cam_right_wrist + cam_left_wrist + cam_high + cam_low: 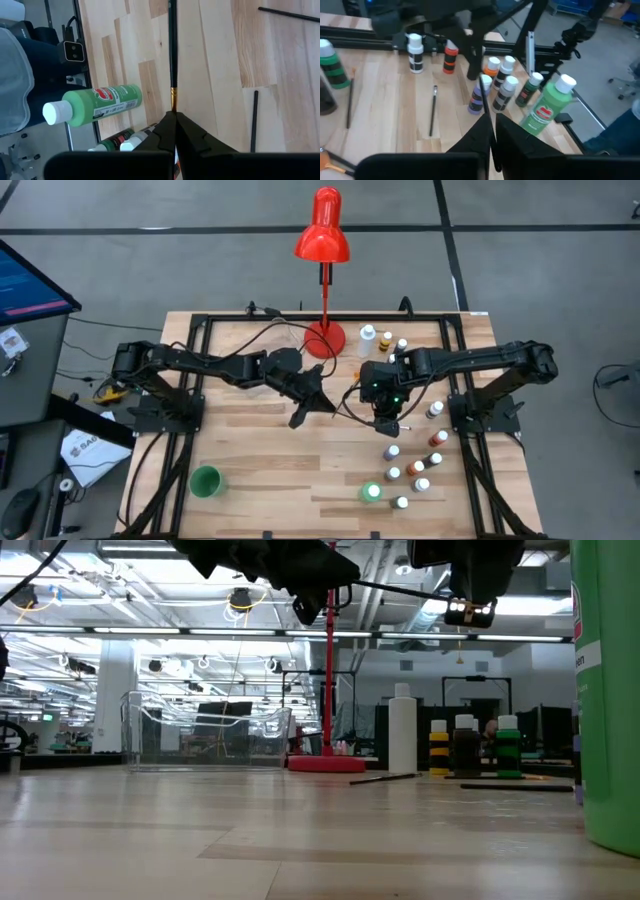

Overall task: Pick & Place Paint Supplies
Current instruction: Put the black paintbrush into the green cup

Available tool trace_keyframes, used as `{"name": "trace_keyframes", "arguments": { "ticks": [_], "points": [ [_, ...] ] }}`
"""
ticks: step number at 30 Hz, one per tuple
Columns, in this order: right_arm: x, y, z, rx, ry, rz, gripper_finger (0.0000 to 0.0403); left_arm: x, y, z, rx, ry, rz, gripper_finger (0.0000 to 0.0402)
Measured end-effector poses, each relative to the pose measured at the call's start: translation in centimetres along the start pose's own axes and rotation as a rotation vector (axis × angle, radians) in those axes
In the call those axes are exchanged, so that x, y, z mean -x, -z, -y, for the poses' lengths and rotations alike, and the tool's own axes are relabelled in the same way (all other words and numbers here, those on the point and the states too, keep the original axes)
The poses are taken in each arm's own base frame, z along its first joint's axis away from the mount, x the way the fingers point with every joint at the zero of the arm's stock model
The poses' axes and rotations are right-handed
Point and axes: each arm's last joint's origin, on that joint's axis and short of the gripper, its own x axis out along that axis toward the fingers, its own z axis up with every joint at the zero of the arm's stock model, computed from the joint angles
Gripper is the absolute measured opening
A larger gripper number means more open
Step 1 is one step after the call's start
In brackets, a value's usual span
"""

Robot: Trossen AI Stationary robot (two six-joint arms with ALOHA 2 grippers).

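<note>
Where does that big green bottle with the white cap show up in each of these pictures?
High view: big green bottle near the table's front edge, right of centre.
Low view: looming at the right edge, cap out of frame.
Left wrist view: beside the small bottles.
Right wrist view: beside them again.
Shared landmark: small white-capped bottles, alongside it in all but the low view.

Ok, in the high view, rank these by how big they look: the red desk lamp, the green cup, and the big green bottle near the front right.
1. Red desk lamp, clearly the largest.
2. Green cup.
3. Green bottle, smallest as seen from straight above, where its height is hidden.
</note>
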Motion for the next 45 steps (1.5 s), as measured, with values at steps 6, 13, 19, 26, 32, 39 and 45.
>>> {"name": "trace_keyframes", "arguments": {
  "ticks": [6, 13, 19, 26, 32, 39, 45],
  "points": [
    [0.0, 0.0, 0.0, 0.0, 0.001, -0.001, 0.0, 0.0, 0.1, 0.0, 0.002, 0.039, -0.007, 0.0085],
    [0.0, 0.0, 0.0, 0.0, 0.001, -0.001, 0.0, 0.0, 0.3, 0.0, 0.01, 0.037, -0.028, 0.0118],
    [0.0, -0.2, -0.1, 0.009, -0.007, 0.021, 0.0, 0.0, 0.9, -0.1, 0.012, 0.015, -0.085, 0.0101],
    [0.0, -0.3, -0.1, 0.014, -0.01, 0.031, 0.0, 0.2, 0.7, 0.0, 0.005, 0.01, -0.075, 0.0094],
    [0.0, -0.3, -0.1, 0.011, -0.012, 0.034, 0.0, 0.2, 1.0, 0.1, 0.013, 0.013, -0.099, 0.0094],
    [0.0, -0.4, -0.1, 0.01, -0.013, 0.034, 0.0, 0.2, 1.3, 0.0, -0.025, -0.014, -0.13, 0.0096],
    [0.0, -0.3, -0.1, 0.008, -0.014, 0.034, 0.0, 0.2, 1.3, 0.0, -0.028, -0.014, -0.137, 0.0118]
  ]
}}
